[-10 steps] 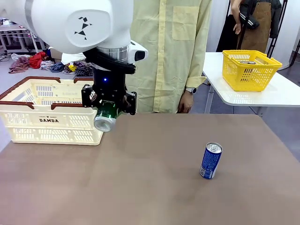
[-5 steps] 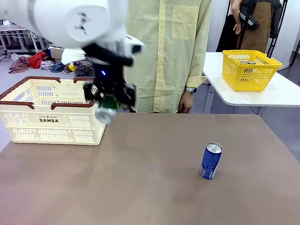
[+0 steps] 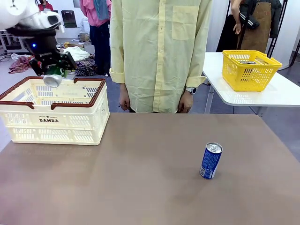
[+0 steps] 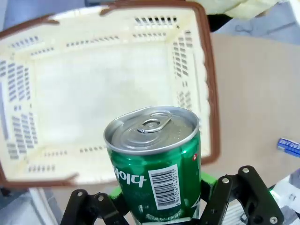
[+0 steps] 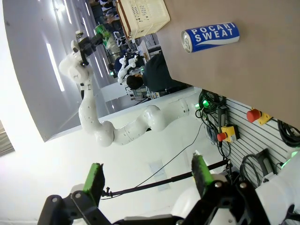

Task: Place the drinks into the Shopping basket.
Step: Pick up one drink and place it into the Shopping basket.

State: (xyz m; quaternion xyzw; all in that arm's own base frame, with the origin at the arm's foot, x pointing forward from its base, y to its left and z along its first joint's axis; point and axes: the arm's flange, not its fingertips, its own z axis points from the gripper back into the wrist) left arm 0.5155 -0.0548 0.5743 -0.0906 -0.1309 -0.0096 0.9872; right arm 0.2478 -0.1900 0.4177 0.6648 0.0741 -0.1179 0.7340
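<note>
Nothing lies in the Shopping basket (image 3: 101, 91) yet. The left tool (image 3: 52, 75), clamped on the green can (image 4: 154, 164), hangs over its open top. The blue Pocari Sweat can (image 3: 210, 161) stands on the bench (image 3: 140, 178), well apart. The right tool (image 5: 146, 161) gapes, empty.

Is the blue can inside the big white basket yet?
No, the blue can stands on the brown table, well apart from the basket.
</note>
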